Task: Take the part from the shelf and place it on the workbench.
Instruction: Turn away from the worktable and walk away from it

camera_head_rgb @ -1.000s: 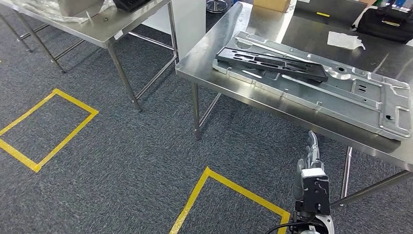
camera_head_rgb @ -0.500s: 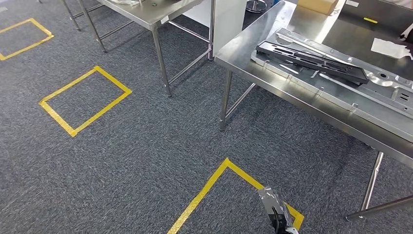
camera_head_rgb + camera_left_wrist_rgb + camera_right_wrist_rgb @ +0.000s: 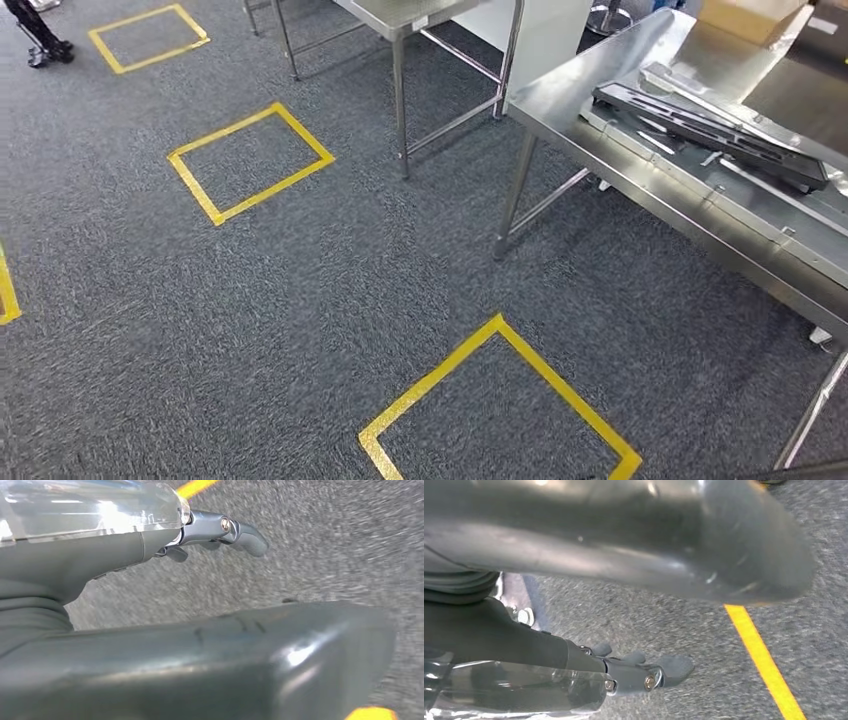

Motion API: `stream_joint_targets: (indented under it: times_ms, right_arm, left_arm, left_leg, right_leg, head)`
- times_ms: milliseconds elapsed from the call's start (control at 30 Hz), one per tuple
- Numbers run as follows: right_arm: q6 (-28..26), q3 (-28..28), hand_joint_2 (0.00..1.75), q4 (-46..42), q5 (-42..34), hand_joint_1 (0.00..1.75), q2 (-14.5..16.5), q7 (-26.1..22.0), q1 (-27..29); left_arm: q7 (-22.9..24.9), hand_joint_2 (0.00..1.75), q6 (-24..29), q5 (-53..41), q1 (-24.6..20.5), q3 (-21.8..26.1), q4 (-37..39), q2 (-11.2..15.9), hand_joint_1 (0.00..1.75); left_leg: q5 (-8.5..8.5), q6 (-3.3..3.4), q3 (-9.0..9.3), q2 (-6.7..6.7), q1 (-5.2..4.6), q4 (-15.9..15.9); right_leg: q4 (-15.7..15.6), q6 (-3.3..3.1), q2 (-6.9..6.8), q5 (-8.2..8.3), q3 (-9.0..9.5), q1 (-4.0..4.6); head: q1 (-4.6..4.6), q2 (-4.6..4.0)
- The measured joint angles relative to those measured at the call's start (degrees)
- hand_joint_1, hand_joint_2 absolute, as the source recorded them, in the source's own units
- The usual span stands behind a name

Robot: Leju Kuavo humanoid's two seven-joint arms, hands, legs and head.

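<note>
At the upper right of the head view, the black slotted part [image 3: 715, 125] lay flat on a large silver sheet-metal panel [image 3: 770, 215], which rested on the steel table [image 3: 560, 95]. A cardboard box [image 3: 745, 15] sat at the table's far end. A second steel table [image 3: 400, 15] stood at the top centre. Yellow tape squares [image 3: 250, 160] marked the grey carpet [image 3: 250, 330] at upper left and bottom centre. The left hand [image 3: 220, 530] hung over the carpet with nothing in it, its fingers loosely spread. The right hand [image 3: 644, 672] likewise hung empty above the carpet beside a yellow tape line [image 3: 764, 660], fingers apart.
</note>
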Motion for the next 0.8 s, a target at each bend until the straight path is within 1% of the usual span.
stream_joint_targets:
  times_ms: [33, 67, 100, 133, 167, 200, 233, 267, 300, 333, 367, 400, 433, 467, 500, 533, 567, 600, 633, 667, 700, 733, 767, 800]
  right_arm:
    - [0.1, -0.1, 0.00, 0.5, 0.1, 0.00, 0.0, 0.1, 0.0]
    - [0.3, -0.2, 0.00, 0.9, 0.4, 0.00, 0.0, 0.2, -0.1]
    - [0.4, -0.3, 0.00, 1.3, 0.7, 0.00, 0.0, 0.3, -0.2]
    - [0.5, -0.3, 0.00, 1.6, 1.0, 0.00, 0.1, 0.3, -0.1]
    - [0.6, -0.3, 0.00, 1.9, 1.5, 0.00, 0.1, 0.4, 0.0]
    - [0.6, -0.3, 0.00, 2.2, 1.8, 0.00, 0.2, 0.4, 0.2]
    - [0.6, -0.3, 0.00, 2.4, 2.1, 0.00, 0.3, 0.5, 0.3]
    - [0.6, -0.3, 0.00, 2.6, 2.2, 0.00, 0.3, 0.5, 0.4]
    - [0.6, -0.3, 0.00, 2.8, 2.2, 0.00, 0.3, 0.5, 0.4]
    - [0.6, -0.3, 0.00, 2.9, 2.3, 0.00, 0.3, 0.5, 0.4]
    - [0.6, -0.3, 0.00, 2.9, 2.4, 0.00, 0.3, 0.5, 0.4]
    - [0.6, -0.3, 0.00, 3.0, 2.5, 0.00, 0.3, 0.5, 0.3]
    - [0.6, -0.3, 0.00, 3.0, 2.6, 0.00, 0.3, 0.5, 0.3]
    - [0.7, -0.3, 0.00, 3.1, 2.6, 0.00, 0.3, 0.5, 0.3]
    - [0.7, -0.3, 0.00, 3.1, 2.7, 0.00, 0.3, 0.4, 0.3]
    - [0.9, -0.3, 0.00, 3.1, 2.8, 0.00, 0.3, 0.3, 0.2]
    - [1.1, -0.3, 0.00, 3.2, 3.0, 0.00, 0.5, 0.2, 0.1]
    - [1.3, -0.3, 0.00, 3.2, 3.1, 0.00, 0.7, 0.0, 0.0]
    - [1.4, -0.3, 0.00, 3.2, 3.1, 0.00, 0.9, -0.4, -0.1]
    - [1.5, -0.3, 0.00, 3.2, 3.1, 0.00, 1.2, -0.8, -0.2]
    - [1.6, -0.3, 0.00, 3.2, 3.2, 0.00, 1.4, -1.3, -0.2]
    - [1.6, -0.3, 0.00, 3.2, 3.3, 0.00, 1.5, -1.7, -0.1]
    - [1.6, -0.3, 0.00, 3.2, 3.4, 0.00, 1.7, -2.0, 0.0]
    - [1.7, -0.3, 0.00, 3.2, 3.7, 0.00, 1.9, -2.1, 0.1]
  left_arm:
    - [-0.1, 0.00, 0.1, 0.4, 0.0, 0.1, 0.0, 0.0, 0.00]
    - [-0.1, 0.00, 0.1, 0.6, 0.0, 0.2, 0.0, 0.0, 0.00]
    - [-0.2, 0.00, 0.1, 0.7, 0.1, 0.4, 0.0, -0.1, 0.00]
    - [-0.1, 0.00, 0.2, 0.8, 0.2, 0.5, 0.0, -0.1, 0.00]
    - [-0.1, 0.00, 0.2, 0.8, 0.2, 0.5, 0.0, -0.1, 0.00]
    - [0.0, 0.00, 0.3, 0.8, 0.1, 0.5, 0.0, -0.2, 0.00]
    - [0.0, 0.00, 0.3, 0.9, 0.1, 0.6, 0.0, -0.2, 0.00]
    - [0.1, 0.00, 0.4, 0.9, 0.0, 0.6, 0.0, -0.2, 0.00]
    - [0.1, 0.00, 0.4, 0.9, 0.0, 0.6, 0.0, -0.2, 0.00]
    - [0.1, 0.00, 0.5, 0.9, 0.0, 0.6, 0.0, -0.2, 0.00]
    - [0.2, 0.00, 0.5, 0.9, 0.0, 0.7, 0.0, -0.2, 0.00]
    - [0.2, 0.00, 0.5, 0.8, 0.0, 0.7, 0.0, -0.3, 0.00]
    - [0.4, 0.00, 0.5, 0.8, 0.0, 0.7, 0.0, -0.3, 0.00]
    - [0.7, 0.00, 0.6, 0.5, -0.1, 0.7, 0.0, -0.3, 0.00]
    - [1.2, 0.00, 0.7, 0.0, -0.1, 0.7, 0.0, -0.3, 0.00]
    - [1.7, 0.00, 0.6, -0.8, 0.0, 0.6, 0.0, -0.2, 0.00]
    - [2.2, 0.00, 0.4, -1.9, 0.1, 0.4, 0.0, 0.1, 0.00]
    - [2.6, 0.00, 0.0, -3.2, 0.2, 0.1, 0.0, 0.4, 0.00]
    - [2.8, 0.00, -0.5, -4.5, 0.4, -0.4, 0.0, 0.7, 0.00]
    - [2.9, 0.00, -1.1, -5.9, 0.5, -1.0, 0.0, 1.0, 0.00]
    - [2.9, 0.00, -1.7, -7.1, 0.5, -1.7, 0.0, 1.3, 0.00]
    - [2.9, 0.00, -2.1, -8.1, 0.5, -2.4, 0.0, 1.6, 0.00]
    - [2.8, 0.00, -2.5, -8.9, 0.4, -3.2, 0.1, 1.8, 0.00]
    - [2.7, 0.00, -2.9, -9.5, 0.4, -3.9, 0.2, 2.1, 0.00]
  left_leg:
    - [-0.35, 0.46, 0.47, -0.24, -0.22, -1.6]
    - [-0.03, 1.01, 0.11, -0.61, -0.23, -1.9]
    - [0.54, 1.55, -0.41, -1.03, -0.25, -2.0]
    - [1.17, 2.08, -1.02, -1.41, -0.19, -2.1]
    - [1.87, 2.52, -1.74, -1.83, -0.17, -2.2]
    - [2.51, 2.81, -2.58, -2.36, -0.27, -2.2]
    - [3.18, 2.95, -3.44, -2.94, -0.35, -2.1]
    - [3.81, 2.99, -4.25, -3.56, -0.45, -2.0]
    - [4.42, 2.95, -5.11, -4.23, -0.52, -1.8]
    - [4.96, 2.85, -5.97, -4.92, -0.55, -1.5]
    - [5.43, 2.70, -6.78, -5.65, -0.56, -1.2]
    - [5.82, 2.51, -7.54, -6.35, -0.51, -0.8]
    - [6.12, 2.29, -8.20, -7.00, -0.55, -0.4]
    - [6.44, 2.01, -8.71, -7.58, -0.58, -0.1]
    - [6.78, 1.69, -9.08, -8.14, -0.61, 0.2]
    - [7.16, 1.31, -9.38, -8.75, -0.64, 0.3]
    - [7.54, 0.92, -9.62, -9.38, -0.62, 0.3]
    - [7.50, 0.60, -9.97, -9.33, -0.59, 0.6]
    - [6.65, 0.33, -10.55, -8.56, -0.58, 1.6]
    - [4.94, 0.09, -11.45, -7.35, -0.54, 3.6]
    - [2.47, -0.16, -12.65, -5.85, -0.40, 6.9]
    - [0.05, -0.46, -13.96, -4.87, -0.24, 10.7]
    - [-1.59, -0.76, -15.00, -4.38, -0.03, 14.1]
    - [-2.22, -1.01, -15.37, -4.08, 0.15, 16.3]
  right_leg:
    - [0.1, 0.34, -0.58, 0.45, -0.14, -0.14]
    - [0.1, 0.71, -0.88, 0.79, -0.33, -0.29]
    - [0.5, 1.06, -0.21, 0.33, -0.60, -0.51]
    - [1.6, 1.36, 1.19, -1.22, -1.10, -0.70]
    - [3.8, 1.60, 2.98, -3.67, -1.85, -0.86]
    - [7.0, 1.73, 4.75, -6.63, -2.73, -1.00]
    - [10.7, 1.76, 5.73, -9.12, -3.64, -1.03]
    - [13.9, 1.75, 6.16, -10.39, -4.21, -1.02]
    - [15.6, 1.68, 6.36, -10.30, -4.08, -0.98]
    - [15.4, 1.56, 6.51, -9.12, -3.02, -0.97]
    - [13.1, 1.38, 6.85, -7.43, -0.85, -0.98]
    - [9.1, 1.14, 7.82, -6.06, 2.12, -1.00]
    - [4.7, 0.84, 9.17, -5.59, 5.16, -1.00]
    - [1.0, 0.64, 10.36, -5.72, 7.50, -0.98]
    - [-1.3, 0.48, 11.14, -6.18, 8.86, -0.92]
    - [-2.2, 0.32, 11.09, -6.54, 9.29, -0.81]
    - [-2.4, 0.10, 10.42, -6.40, 9.18, -0.89]
    - [-2.6, -0.25, 9.62, -6.09, 9.06, -0.95]
    - [-2.8, -0.72, 8.85, -5.73, 8.85, -1.01]
    - [-2.9, -1.15, 8.01, -5.37, 8.58, -1.07]
    - [-2.9, -1.41, 7.13, -5.12, 8.29, -0.93]
    - [-2.8, -1.59, 6.26, -4.92, 7.95, -0.80]
    - [-2.7, -1.61, 5.35, -4.78, 7.63, -0.68]
    - [-2.6, -1.57, 4.47, -4.69, 7.32, -0.62]
  head:
    - [0.01, 0.00]
    - [0.01, 0.00]
    - [0.01, 0.00]
    - [0.01, 0.00]
    - [0.01, 0.00]
    - [0.01, 0.00]
    - [0.01, 0.00]
    - [0.01, 0.00]
    - [0.01, 0.00]
    - [0.01, 0.00]
    - [0.01, 0.00]
    - [0.01, 0.00]
    - [0.01, 0.00]
    - [0.01, 0.00]
    - [0.01, 0.00]
    - [0.00, 0.00]
    - [0.00, 0.00]
    - [-0.01, 0.00]
    - [-0.02, 0.00]
    - [-0.04, 0.00]
    - [-0.07, 0.00]
    - [-0.08, 0.00]
    - [-0.08, 0.00]
    - [-0.08, 0.00]
